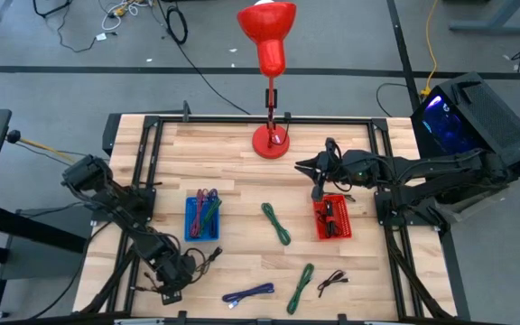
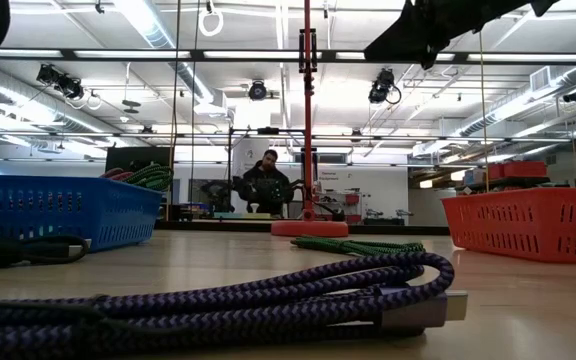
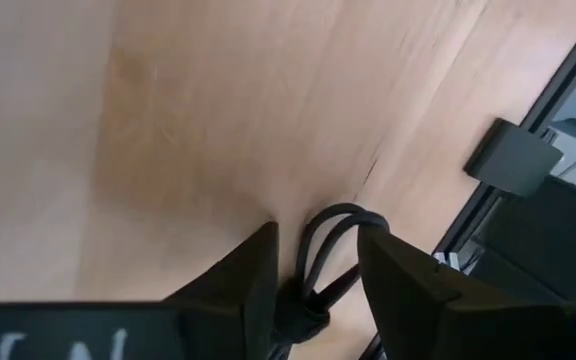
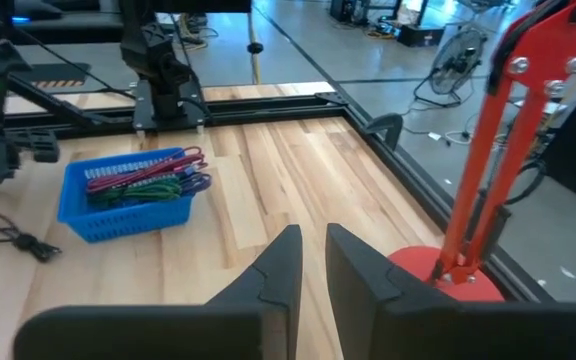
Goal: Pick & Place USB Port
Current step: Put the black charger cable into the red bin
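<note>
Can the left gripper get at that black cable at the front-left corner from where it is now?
Probably yes: the left gripper is already down over the black cable, fingers open on either side of its loop, nothing between them.

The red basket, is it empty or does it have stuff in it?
Not empty: the high view shows dark cables lying inside the red basket.
</note>
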